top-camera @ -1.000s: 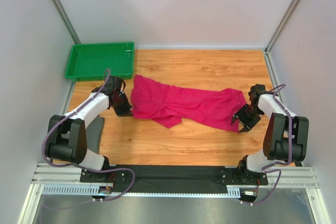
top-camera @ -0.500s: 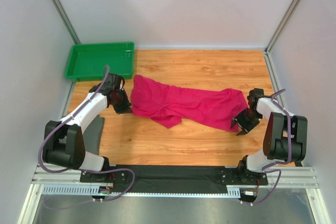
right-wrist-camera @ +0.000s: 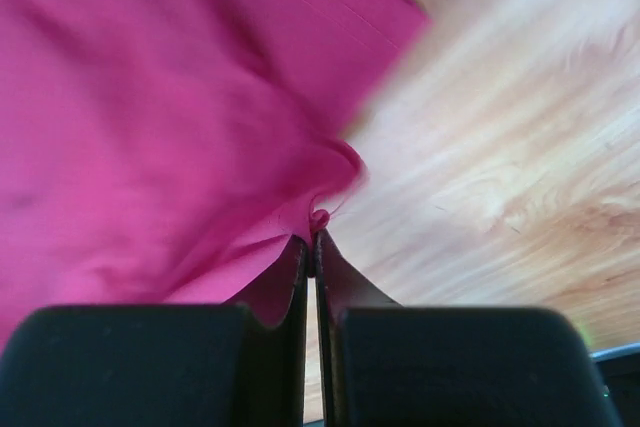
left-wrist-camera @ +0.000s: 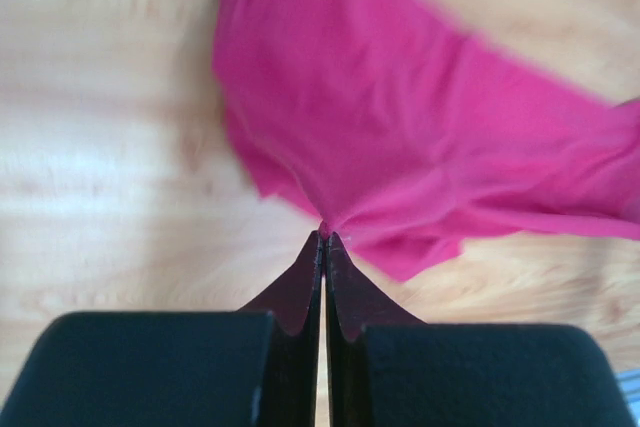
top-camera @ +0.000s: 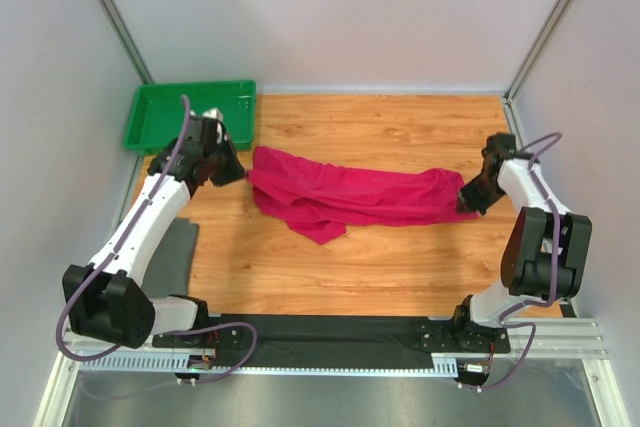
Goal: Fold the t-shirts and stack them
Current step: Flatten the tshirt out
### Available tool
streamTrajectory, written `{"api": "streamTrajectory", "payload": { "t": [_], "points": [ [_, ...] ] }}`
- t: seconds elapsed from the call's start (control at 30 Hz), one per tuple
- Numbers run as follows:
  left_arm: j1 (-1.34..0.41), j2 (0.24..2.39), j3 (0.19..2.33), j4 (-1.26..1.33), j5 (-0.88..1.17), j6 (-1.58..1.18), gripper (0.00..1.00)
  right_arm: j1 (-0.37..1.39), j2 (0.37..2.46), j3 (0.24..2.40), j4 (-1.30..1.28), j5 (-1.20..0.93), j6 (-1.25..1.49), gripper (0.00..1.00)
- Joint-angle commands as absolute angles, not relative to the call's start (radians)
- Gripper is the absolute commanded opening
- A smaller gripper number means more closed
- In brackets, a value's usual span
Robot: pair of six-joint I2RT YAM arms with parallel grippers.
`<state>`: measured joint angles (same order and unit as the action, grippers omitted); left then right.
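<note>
One magenta-pink t-shirt (top-camera: 350, 195) lies stretched across the middle of the wooden table, between the two arms. My left gripper (top-camera: 240, 172) is shut on the t-shirt's left edge; in the left wrist view the pink cloth (left-wrist-camera: 420, 137) bunches right at the closed tips of that left gripper (left-wrist-camera: 326, 237). My right gripper (top-camera: 466, 197) is shut on the t-shirt's right edge. The right wrist view shows a small fold of pink fabric (right-wrist-camera: 150, 127) pinched at the tips of the right gripper (right-wrist-camera: 314, 239). A loose flap (top-camera: 318, 227) lies at the lower left.
A green plastic tray (top-camera: 160, 137) sits at the back left corner, just behind the left arm. White walls and metal posts close in the table on three sides. A grey mat (top-camera: 172, 259) lies at the near left edge.
The right gripper has shut on the shirt's right edge and moved back. The left arm has lifted toward the tray with its edge. The shirt is pulled longer and straighter.
</note>
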<state>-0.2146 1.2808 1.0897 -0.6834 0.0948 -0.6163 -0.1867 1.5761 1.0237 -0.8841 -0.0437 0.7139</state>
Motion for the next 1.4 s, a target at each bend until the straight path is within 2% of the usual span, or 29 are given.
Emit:
{"api": "streamTrajectory", "payload": {
  "t": [0.0,0.1,0.2,0.47,0.83,0.97,1.1,1.2,1.37],
  "points": [
    [-0.218,1.267,1.285,-0.594,0.052,-0.520,0.00,-0.187,1.529,1.315,-0.916,0.049,0.715,0.00],
    [-0.218,1.310,1.431,-0.526,0.118,-0.453,0.00,-0.187,1.528,1.481,-0.953,0.054,0.709,0.00],
    [-0.218,1.313,1.512,-0.486,0.135,-0.428,0.00,-0.189,1.484,1.552,-0.957,0.063,0.698,0.00],
    [-0.218,1.155,1.676,-0.426,0.242,-0.295,0.00,-0.192,1.217,1.729,-0.997,0.060,0.621,0.00],
    [-0.218,0.868,1.856,-0.540,0.391,-0.120,0.00,-0.173,0.813,1.752,-1.022,0.075,0.589,0.00],
    [-0.229,0.844,1.977,-0.549,0.362,-0.104,0.00,-0.164,0.779,1.825,-1.055,0.077,0.609,0.00],
    [-0.236,0.920,2.049,-0.523,0.382,-0.132,0.00,-0.164,0.828,1.920,-1.077,0.078,0.623,0.00],
    [-0.236,1.010,2.048,-0.496,0.408,-0.153,0.00,-0.164,0.864,1.862,-1.055,0.095,0.626,0.00],
    [-0.236,1.168,1.886,-0.410,0.448,-0.143,0.00,-0.163,0.893,1.511,-0.896,0.094,0.644,0.00]
  ]
}}
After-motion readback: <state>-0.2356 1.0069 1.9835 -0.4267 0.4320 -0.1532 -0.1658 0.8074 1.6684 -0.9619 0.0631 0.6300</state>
